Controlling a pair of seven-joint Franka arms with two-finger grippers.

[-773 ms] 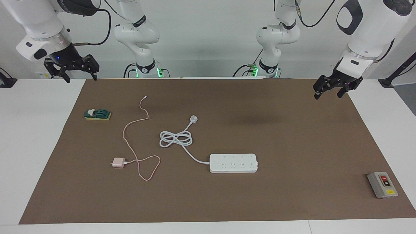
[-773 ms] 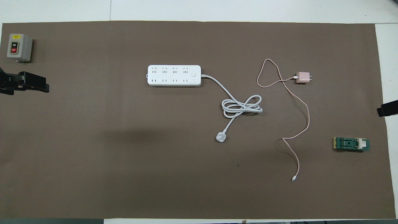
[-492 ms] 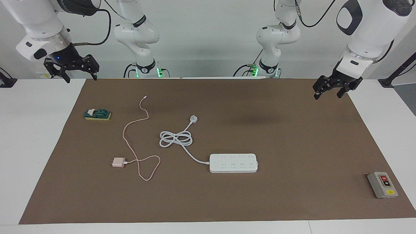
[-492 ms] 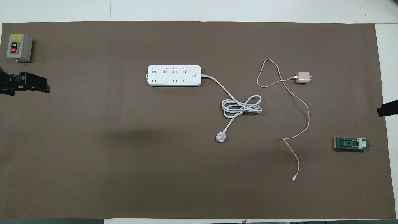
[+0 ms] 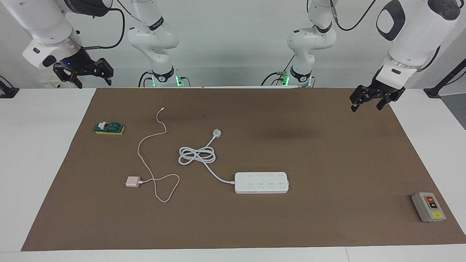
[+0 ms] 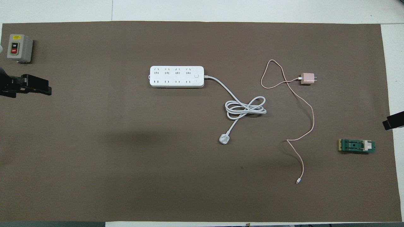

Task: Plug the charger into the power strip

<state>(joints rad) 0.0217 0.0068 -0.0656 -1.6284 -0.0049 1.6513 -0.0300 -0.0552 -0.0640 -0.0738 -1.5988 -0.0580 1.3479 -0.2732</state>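
1. Charger point(image 5: 132, 182) lies lower left of the facing view, unplugged.
2. Power strip point(image 5: 261, 182) at lower centre.
3. Left gripper point(image 5: 368, 102) upper right, wide, empty.
4. Right gripper point(image 5: 84, 74) upper left, wide, empty.

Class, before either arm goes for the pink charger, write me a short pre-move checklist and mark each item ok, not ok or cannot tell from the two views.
1. Charger free to pick: lies alone on the brown mat, nothing on it. Ok.
2. Prongs away from the strip: they point toward the right arm's end of the table, so it needs turning. Not ok.
3. Power strip sockets up and bare. Ok.
4. Pink cable clear of the white cord: they lie apart. Ok.
5. Right gripper and left gripper open, holding nothing, each up over its own end of the table. Ok.
6. Strip powered: its plug lies loose on the mat. Not ok.
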